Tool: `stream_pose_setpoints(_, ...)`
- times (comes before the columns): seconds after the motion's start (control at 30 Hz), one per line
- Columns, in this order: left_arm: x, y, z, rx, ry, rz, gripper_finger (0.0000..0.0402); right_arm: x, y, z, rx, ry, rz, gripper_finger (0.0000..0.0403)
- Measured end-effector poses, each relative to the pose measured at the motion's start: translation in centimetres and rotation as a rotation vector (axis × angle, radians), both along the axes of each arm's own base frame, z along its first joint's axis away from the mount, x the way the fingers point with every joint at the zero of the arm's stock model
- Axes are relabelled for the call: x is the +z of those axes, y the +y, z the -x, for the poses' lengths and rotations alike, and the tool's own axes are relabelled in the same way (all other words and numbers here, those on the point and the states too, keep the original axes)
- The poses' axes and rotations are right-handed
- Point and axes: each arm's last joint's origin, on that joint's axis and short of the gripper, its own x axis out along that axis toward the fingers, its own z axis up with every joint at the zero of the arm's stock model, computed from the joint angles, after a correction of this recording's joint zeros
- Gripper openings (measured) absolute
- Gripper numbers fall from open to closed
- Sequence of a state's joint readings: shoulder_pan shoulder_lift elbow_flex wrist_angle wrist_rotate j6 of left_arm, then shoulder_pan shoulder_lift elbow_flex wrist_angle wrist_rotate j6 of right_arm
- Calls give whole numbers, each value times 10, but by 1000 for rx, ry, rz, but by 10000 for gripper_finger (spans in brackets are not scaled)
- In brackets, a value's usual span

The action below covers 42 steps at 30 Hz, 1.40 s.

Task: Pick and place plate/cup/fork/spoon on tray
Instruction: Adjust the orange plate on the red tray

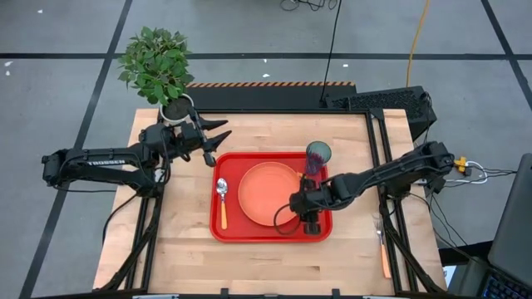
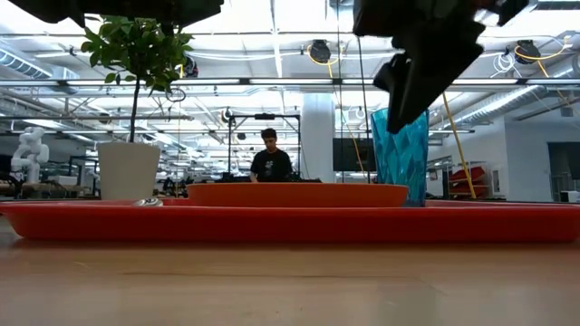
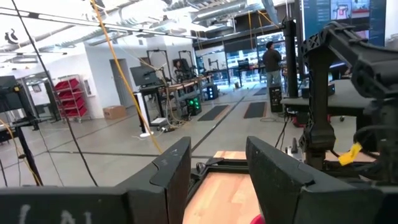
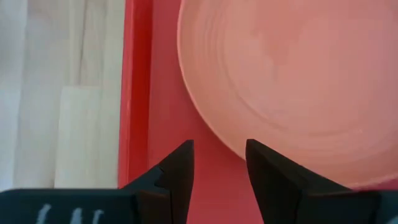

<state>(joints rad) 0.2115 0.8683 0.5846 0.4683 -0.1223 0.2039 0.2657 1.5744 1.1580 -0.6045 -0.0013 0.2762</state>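
On the red tray (image 1: 231, 226), a round salmon plate (image 1: 268, 193) lies flat.

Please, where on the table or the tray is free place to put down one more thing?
Bare wood lies in front of the tray, and on the right side around the fork. Inside the tray it is crowded: spoon at left, plate in the middle, cup in the far right corner, right gripper over the near right corner.

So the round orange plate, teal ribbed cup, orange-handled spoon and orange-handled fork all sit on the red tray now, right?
Not the orange-handled fork: the high view shows it on the bare wooden table, off the red tray. The plate, cup and spoon are on it.
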Motion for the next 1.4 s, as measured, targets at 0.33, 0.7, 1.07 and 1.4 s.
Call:
stream_pose_setpoints(0.33, 0, 0, 0, 1, 2, -3, 159, -14, -4, 2, 60, -36, 58, 114)
stream_pose_setpoints(0.7, 0, 0, 0, 1, 2, -3, 159, -23, 0, 0, 131, -14, 98, 106)
stream_pose_setpoints(1.07, 0, 0, 0, 1, 3, -3, 159, -45, 2, -7, 145, 39, 111, 102)
stream_pose_setpoints(1.4, 0, 0, 0, 1, 3, -3, 159, -45, 2, -7, 158, 37, 116, 94)
